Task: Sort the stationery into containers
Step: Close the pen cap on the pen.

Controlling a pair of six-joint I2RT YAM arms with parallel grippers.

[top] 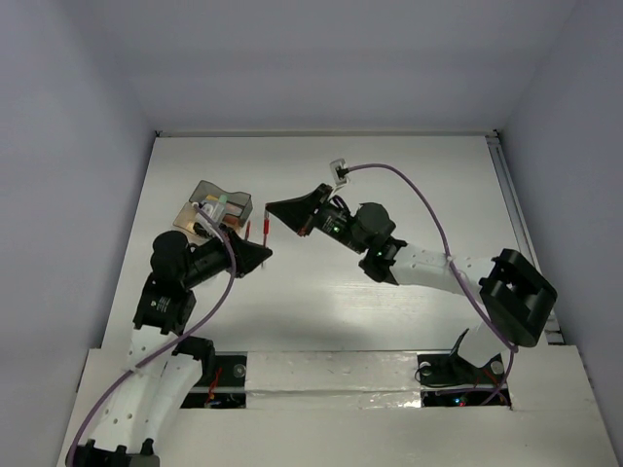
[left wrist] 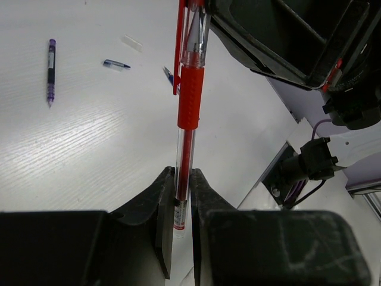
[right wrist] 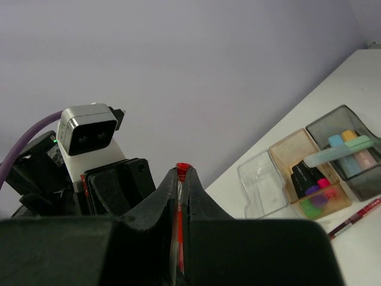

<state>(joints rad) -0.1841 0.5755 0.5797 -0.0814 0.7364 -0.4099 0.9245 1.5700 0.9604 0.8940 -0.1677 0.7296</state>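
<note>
Grey container (right wrist: 331,121), pastel highlighters (right wrist: 339,151) inside

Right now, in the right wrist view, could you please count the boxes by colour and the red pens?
Clear box: 1
Tan box: 1
Grey box: 1
Red pens: 2, the held pen and the loose pen
Total: 5

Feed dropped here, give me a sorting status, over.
Left gripper, right gripper both shut on one red clear-barrelled pen. Grey-and-tan plastic organiser holds highlighters. Second red pen lies beside it.
</note>
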